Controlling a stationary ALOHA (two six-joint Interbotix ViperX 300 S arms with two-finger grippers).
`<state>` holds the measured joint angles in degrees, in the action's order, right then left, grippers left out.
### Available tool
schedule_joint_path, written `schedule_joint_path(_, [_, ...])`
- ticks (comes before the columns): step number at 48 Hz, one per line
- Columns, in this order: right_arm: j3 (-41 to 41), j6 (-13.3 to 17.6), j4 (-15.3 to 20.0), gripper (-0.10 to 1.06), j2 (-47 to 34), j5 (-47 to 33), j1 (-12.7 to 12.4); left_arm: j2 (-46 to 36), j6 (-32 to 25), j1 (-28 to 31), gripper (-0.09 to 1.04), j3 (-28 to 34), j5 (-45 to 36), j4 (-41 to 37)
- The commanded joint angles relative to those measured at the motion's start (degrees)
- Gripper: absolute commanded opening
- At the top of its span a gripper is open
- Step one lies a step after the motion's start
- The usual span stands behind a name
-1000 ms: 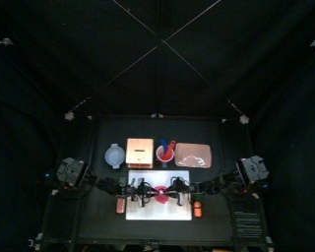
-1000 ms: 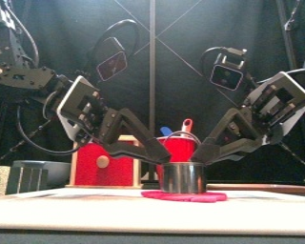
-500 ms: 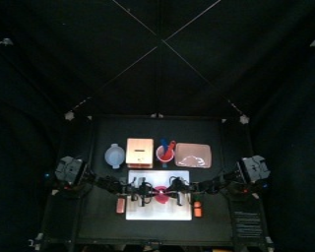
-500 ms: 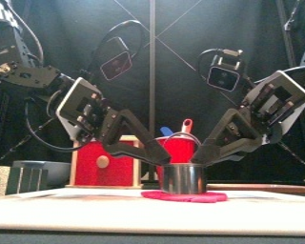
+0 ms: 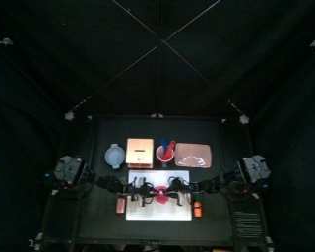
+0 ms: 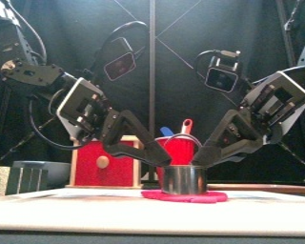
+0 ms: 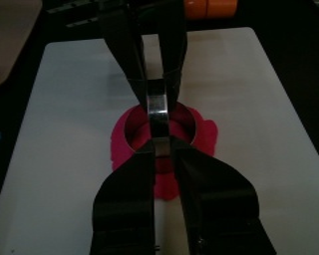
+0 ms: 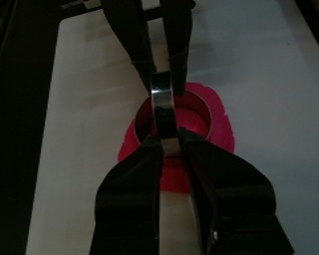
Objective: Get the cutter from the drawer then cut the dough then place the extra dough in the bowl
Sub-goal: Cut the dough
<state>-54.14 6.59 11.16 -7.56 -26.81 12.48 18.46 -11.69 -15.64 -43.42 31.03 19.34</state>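
On the white board, cutter is standing upright on the dough, axis vertical; left claw and right claw are both clamping it from opposite sides.

Fingers flank the cutter, red cup close behind, white board front seemingly free.

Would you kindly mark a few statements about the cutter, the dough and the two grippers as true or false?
1. The cutter stands on the dough on the white board. True.
2. Only the left gripper holds the cutter. False: the right gripper grips it too, from the opposite side.
3. The dough lies in the bowl. False: it lies on the board, away from the bowl.
4. The red cup stands behind the cutter. True.
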Motion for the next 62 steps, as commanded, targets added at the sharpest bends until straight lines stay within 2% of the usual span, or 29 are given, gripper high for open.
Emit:
schedule_joint_path(1, [0.1,0.3,-0.3,0.51,-2.0,2.5,-0.6,1.3,0.1,-0.8,0.45,-0.4,-2.9,-0.2])
schedule_joint_path(29, [0.5,0.4,-2.1,0.51,-4.2,3.3,-3.7,2.2,0.3,0.4,0.45,-0.6,-7.0,2.0])
schedule_joint_path(62, [-0.6,0.2,-3.1,0.50,-4.7,5.8,-7.4,1.7,0.3,1.4,0.45,-0.5,-7.6,2.2])
